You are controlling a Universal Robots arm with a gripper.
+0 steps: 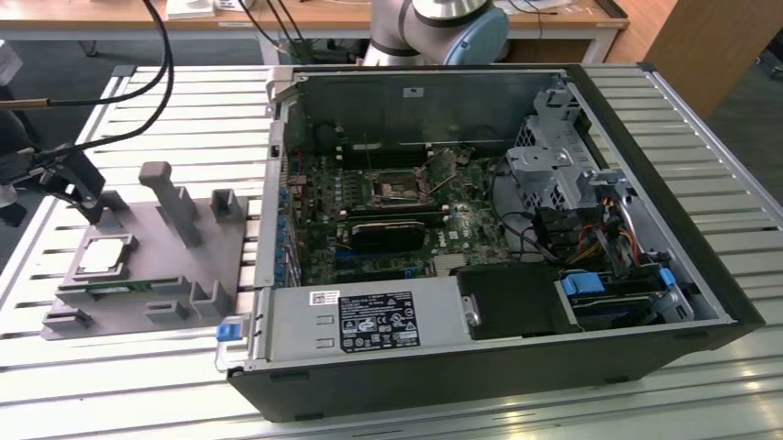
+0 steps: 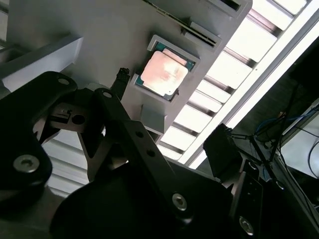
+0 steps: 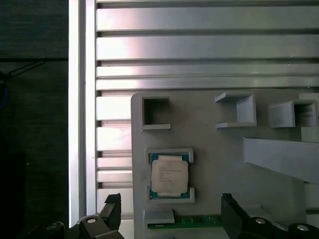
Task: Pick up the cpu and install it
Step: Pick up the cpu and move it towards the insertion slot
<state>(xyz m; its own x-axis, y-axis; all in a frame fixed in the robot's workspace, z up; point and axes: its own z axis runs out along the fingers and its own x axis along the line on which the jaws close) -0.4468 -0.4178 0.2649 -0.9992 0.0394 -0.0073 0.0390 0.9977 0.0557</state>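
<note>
Approach step: your gripper (image 3: 170, 201), jaws released and empty, hovers above the cpu (image 1: 104, 254) in its grey fixture (image 3: 224, 149), at the exterior view's left. Grasping calls for a centred descent.

Arm base joint (image 1: 446, 27) at the far side in the exterior view; gripper (image 1: 76, 188) out at that view's left, hanging low, pointing down; fingers (image 3: 112, 211) spread wide apart in the first wrist view, gripping nothing, touching nothing; black finger linkage (image 2: 124, 144) fills the near field in the second wrist view.
</note>
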